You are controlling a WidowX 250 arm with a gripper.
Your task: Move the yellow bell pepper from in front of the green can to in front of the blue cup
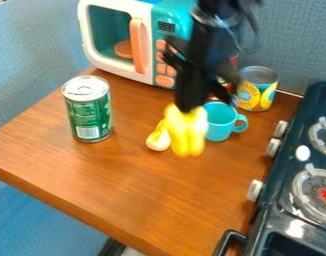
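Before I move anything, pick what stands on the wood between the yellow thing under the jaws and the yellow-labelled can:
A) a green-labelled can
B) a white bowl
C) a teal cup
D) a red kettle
C: the teal cup stands there, close by the yellow thing, with the yellow-labelled can just behind it.

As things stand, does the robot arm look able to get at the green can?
Probably yes: the green can stands upright with nothing against it. However, the gripper is right at the yellow object and may be holding it, which could hinder a grasp.
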